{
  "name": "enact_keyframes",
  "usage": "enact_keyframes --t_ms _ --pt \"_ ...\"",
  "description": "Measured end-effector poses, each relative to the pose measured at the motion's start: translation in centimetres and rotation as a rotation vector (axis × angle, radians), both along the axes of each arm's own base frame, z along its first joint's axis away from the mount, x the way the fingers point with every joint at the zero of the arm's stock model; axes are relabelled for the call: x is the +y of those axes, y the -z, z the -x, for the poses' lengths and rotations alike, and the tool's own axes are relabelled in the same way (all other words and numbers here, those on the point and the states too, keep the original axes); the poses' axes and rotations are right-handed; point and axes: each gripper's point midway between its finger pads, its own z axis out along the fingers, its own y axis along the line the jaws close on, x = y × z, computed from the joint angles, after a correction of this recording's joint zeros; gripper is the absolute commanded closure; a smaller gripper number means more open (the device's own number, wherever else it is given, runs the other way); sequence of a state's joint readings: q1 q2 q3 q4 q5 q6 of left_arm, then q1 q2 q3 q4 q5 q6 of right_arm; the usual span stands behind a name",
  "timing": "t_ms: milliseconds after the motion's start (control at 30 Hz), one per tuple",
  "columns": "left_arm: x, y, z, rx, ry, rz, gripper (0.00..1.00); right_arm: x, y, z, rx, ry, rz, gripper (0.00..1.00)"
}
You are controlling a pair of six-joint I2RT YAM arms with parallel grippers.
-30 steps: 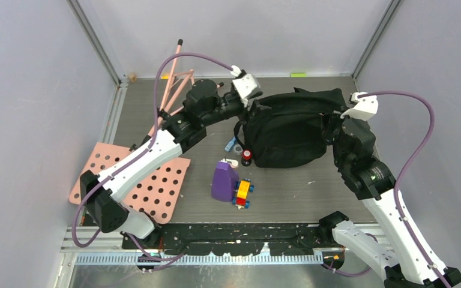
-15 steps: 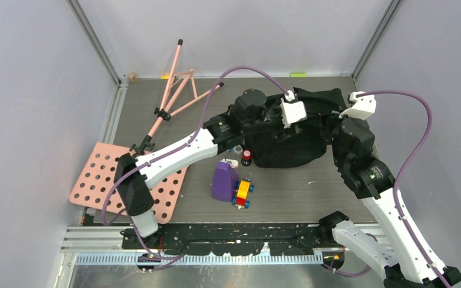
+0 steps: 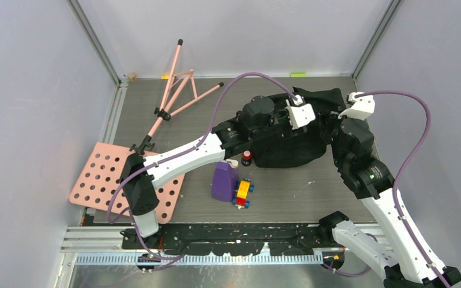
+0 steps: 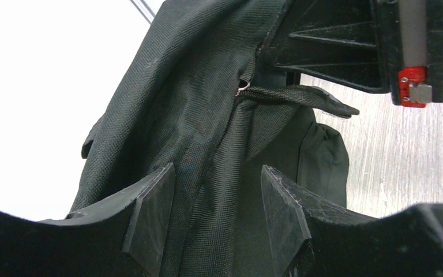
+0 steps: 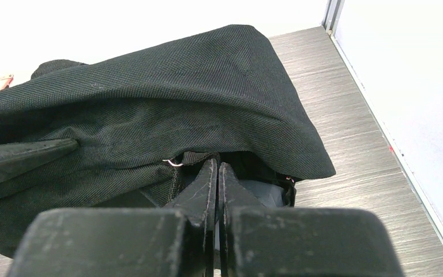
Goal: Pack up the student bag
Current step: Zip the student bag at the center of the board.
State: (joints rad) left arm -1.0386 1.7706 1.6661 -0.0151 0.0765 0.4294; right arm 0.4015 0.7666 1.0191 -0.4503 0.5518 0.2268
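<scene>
The left gripper point(image 4: 216, 173), spread wide, has swung over the student bag point(image 3: 288, 147), whose edge the right gripper point(image 5: 217, 167) pinches; unzipping seems next

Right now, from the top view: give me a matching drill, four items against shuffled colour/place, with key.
Items:
1. student bag
2. purple container
3. perforated board
4. folding stand

Descriptions:
a. pink, flat, near left
b. black, floppy, far right
c. centre, beside the toy bricks
d. thin pink rods, far left

Pairs: 1-b, 2-c, 3-a, 4-d
</scene>
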Motion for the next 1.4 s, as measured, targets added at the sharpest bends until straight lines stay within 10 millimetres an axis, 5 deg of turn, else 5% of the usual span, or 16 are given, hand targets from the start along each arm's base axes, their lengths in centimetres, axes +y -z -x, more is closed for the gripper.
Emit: enact_keyframes --t_ms 233,500,833,900,967,1067,1400 --pt "0.7 -0.5 -1.4 -0.042 -0.08 -0.006 0.42 0.2 0.2 -0.1 0.007 -0.01 0.001 1.0" --pt "0.9 0.0 -3.4 -0.074 -0.187 -0.019 1.0 0.4 0.9 -0.3 0.021 -0.013 0.004 0.99" --pt "1.0 0.0 -3.8 -0.111 -0.263 -0.029 1.0 -0.3 2.6 -1.9 0.063 0.072 0.007 1.0" --pt "1.0 0.0 -3.8 -0.115 -0.264 -0.032 0.89 -0.4 2.5 -1.9 0.059 0.08 -0.002 1.0" --pt "1.0 0.1 -3.7 -0.12 -0.255 -0.04 0.68 -0.6 2.1 -1.8 0.049 0.086 -0.011 1.0" --pt "1.4 0.3 -3.6 -0.112 -0.232 -0.065 0.53 -1.4 1.5 -1.3 0.042 0.113 -0.01 1.0" --pt "3.9 -1.5 -3.4 0.105 -0.134 -0.017 0.36 -1.2 -0.9 -0.6 0.017 0.075 -0.029 1.0"
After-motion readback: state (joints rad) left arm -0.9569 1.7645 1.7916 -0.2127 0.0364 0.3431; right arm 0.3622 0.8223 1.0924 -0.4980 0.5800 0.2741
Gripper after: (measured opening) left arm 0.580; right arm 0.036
